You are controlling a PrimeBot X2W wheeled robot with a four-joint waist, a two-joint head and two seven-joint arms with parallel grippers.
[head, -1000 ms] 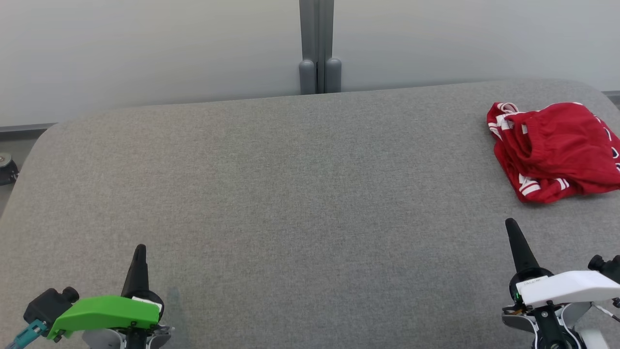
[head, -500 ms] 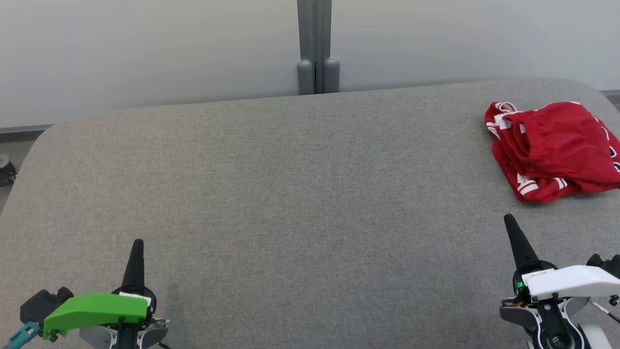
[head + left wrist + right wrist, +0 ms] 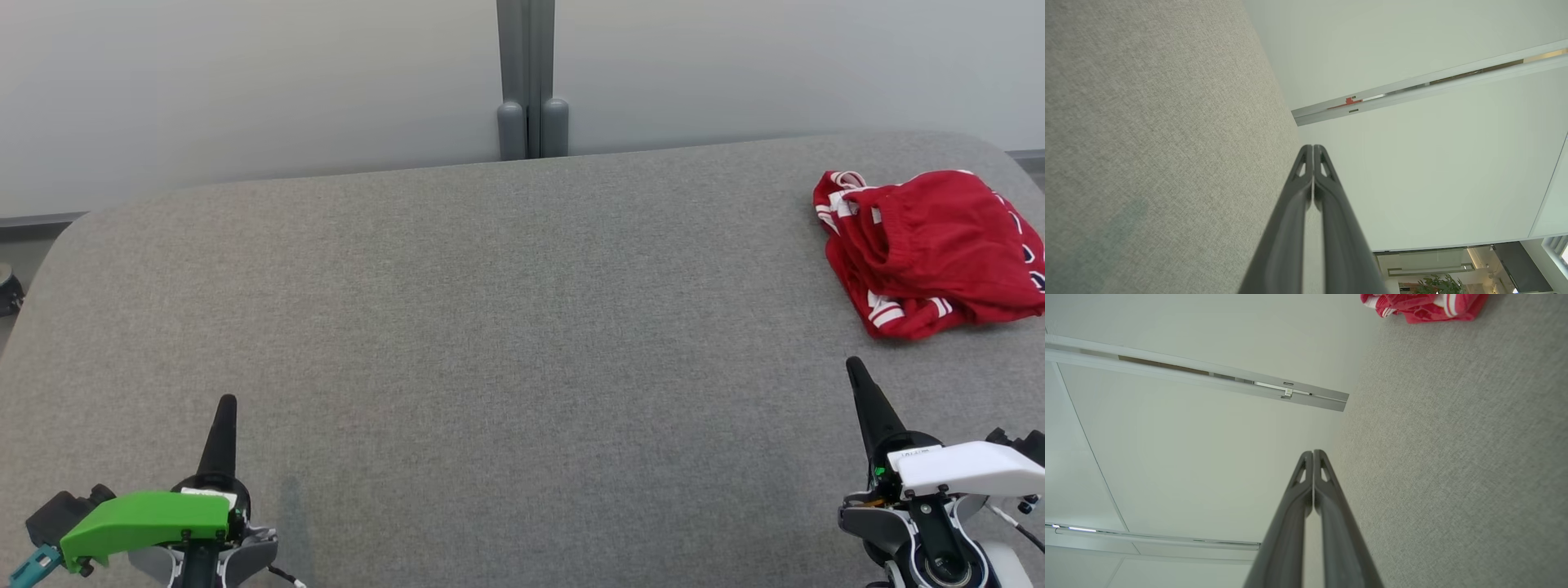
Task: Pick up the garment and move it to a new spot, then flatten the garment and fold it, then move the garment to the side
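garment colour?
Red with white stripes on the garment; best in the head view.

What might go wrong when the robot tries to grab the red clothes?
1. The red garment lies bunched close to the table's far right corner, so a clumsy push might slide it off.
2. The right gripper is shut. If it does not open first, it would likely only poke the cloth.
3. The cloth is piled in folds, so a pinch may catch just one layer and lift it tangled.
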